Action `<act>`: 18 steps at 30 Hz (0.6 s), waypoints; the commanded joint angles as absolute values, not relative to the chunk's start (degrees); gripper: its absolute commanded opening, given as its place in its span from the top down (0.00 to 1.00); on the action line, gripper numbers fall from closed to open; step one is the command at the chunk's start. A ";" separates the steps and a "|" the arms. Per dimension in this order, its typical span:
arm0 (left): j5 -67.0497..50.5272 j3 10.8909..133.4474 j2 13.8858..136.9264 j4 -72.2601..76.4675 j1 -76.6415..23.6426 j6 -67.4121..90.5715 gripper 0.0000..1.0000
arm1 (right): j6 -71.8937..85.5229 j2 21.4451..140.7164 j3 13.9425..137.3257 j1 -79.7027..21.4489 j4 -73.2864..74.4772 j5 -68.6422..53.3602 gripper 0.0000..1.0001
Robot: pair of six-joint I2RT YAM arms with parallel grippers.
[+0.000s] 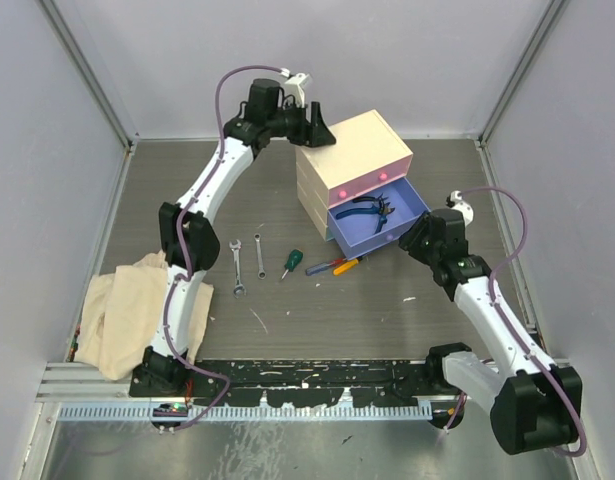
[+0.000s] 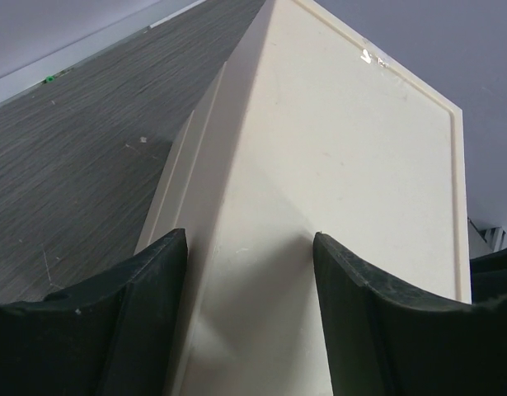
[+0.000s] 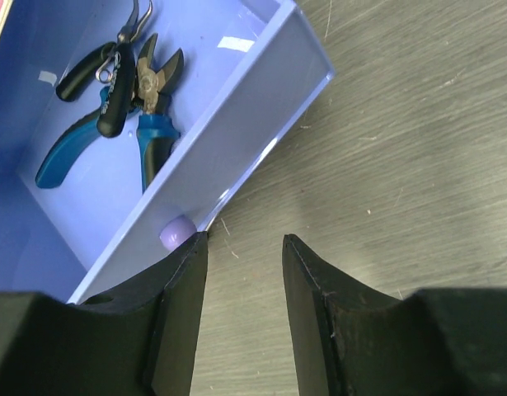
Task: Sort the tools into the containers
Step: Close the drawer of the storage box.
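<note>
Right gripper (image 3: 245, 247) released | left gripper (image 2: 249, 247) at chest (image 2: 344, 165), cannot tell | we are counting pliers (image 3: 154, 136) in purple drawer (image 3: 245, 132), wrenches (image 1: 237, 268), screwdrivers (image 1: 290, 263) waiting

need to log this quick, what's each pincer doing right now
left pincer: open, astride the chest's corner
right pincer: open, empty, beside the knob

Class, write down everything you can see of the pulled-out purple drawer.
The purple drawer is a shallow, smooth, plastic-looking tray, pulled out of the cream chest below the pink drawer. A round purple knob sits on its front wall. Inside lie blue-handled pliers and a black-handled tool. The open right gripper hovers at its front, one finger beside the knob; contact is unclear.
</note>
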State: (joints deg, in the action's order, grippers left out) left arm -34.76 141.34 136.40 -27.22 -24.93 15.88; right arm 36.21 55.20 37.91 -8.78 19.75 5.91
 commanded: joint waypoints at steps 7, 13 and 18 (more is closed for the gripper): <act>-39.83 141.80 135.94 -27.66 -25.25 16.07 0.46 | 36.67 63.79 41.57 -8.62 5.22 3.06 0.53; -40.12 141.18 135.95 -28.54 -26.40 14.78 0.48 | 37.57 65.38 43.43 -8.61 0.11 -0.82 0.53; -40.25 141.23 136.23 -28.72 -27.13 14.51 0.50 | 38.88 65.59 43.39 -8.61 -3.52 -5.40 0.53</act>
